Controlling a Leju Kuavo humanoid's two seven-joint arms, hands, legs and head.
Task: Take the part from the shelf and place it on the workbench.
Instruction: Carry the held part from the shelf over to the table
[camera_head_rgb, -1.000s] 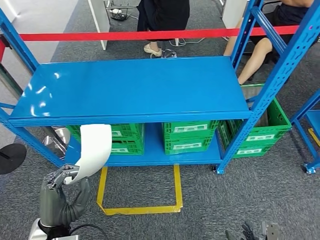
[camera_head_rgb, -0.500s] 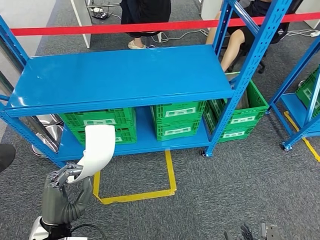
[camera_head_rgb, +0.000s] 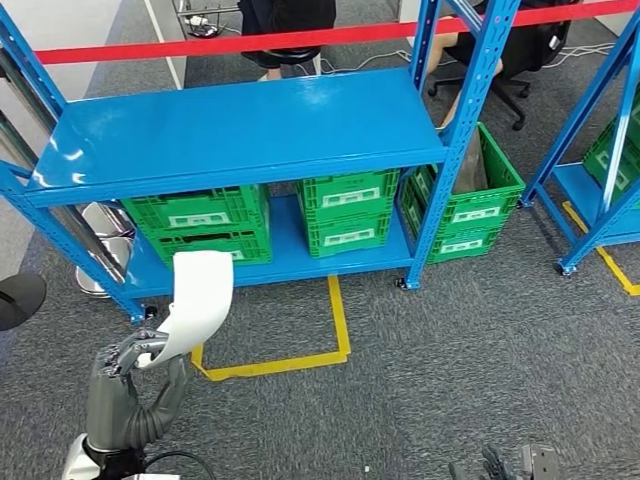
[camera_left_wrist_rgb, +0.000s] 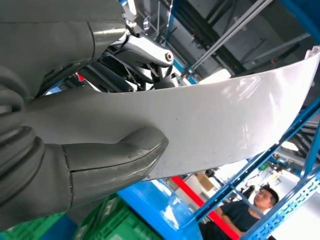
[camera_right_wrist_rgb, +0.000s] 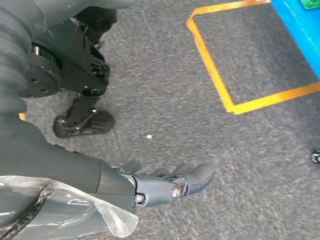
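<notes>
I have the left robot hand (camera_head_rgb: 124, 392) low at my left in the head view, gripping the part (camera_head_rgb: 195, 305), a curved white sheet that rises from the fingers and bends over toward the shelf (camera_head_rgb: 234, 135). From the left wrist camera I see the grey thumb (camera_left_wrist_rgb: 113, 162) pressed flat against one face of the part (camera_left_wrist_rgb: 211, 117), with the darker fingers behind the other face, so the sheet is pinched between them. The part hangs in the air above the grey carpet, in front of the shelf's lower tier and just beside the yellow tape square (camera_head_rgb: 275, 335) on the floor. Green crates (camera_head_rgb: 198, 222) sit on that lower tier, and another stands on the floor beside the blue upright. My right robot hand (camera_right_wrist_rgb: 170, 185) hangs over the carpet, fingers loosely stretched out and close together, holding nothing. A red barrier tape (camera_head_rgb: 226, 43) runs behind the shelf.
</notes>
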